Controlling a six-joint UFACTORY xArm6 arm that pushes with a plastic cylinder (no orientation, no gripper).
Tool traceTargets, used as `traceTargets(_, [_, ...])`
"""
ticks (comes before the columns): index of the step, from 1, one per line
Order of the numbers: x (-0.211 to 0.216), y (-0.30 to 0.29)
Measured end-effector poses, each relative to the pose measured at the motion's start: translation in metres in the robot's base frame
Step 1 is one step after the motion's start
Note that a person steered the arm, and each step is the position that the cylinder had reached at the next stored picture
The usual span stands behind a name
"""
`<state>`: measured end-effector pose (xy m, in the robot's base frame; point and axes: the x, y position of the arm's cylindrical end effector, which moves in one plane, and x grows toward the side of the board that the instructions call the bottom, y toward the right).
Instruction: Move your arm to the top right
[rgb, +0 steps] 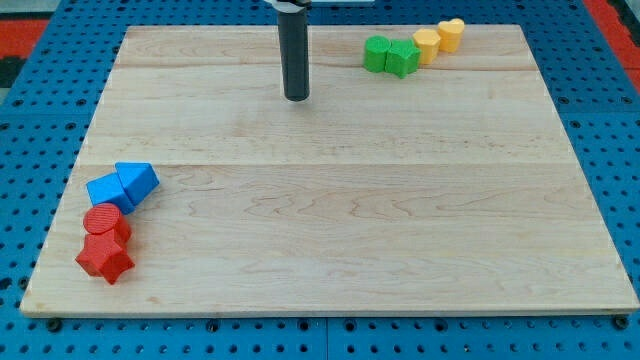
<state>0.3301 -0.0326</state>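
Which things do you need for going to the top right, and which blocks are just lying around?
For the job:
my tip
wooden board's top right corner

Just lying about:
two green blocks
two yellow blocks
two blue blocks
two red blocks

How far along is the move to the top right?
Done: nothing conclusive; my tip sits near the board's top edge, but about mid-width. In hand: the tip stands on bare wood, left of the green blocks and yellow blocks, touching none. Left: travel toward the view's right, to the top right corner past that row. The blue blocks and red blocks lie far off at bottom left.
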Motion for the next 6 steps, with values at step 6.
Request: traceTargets(6, [-0.091, 0.282])
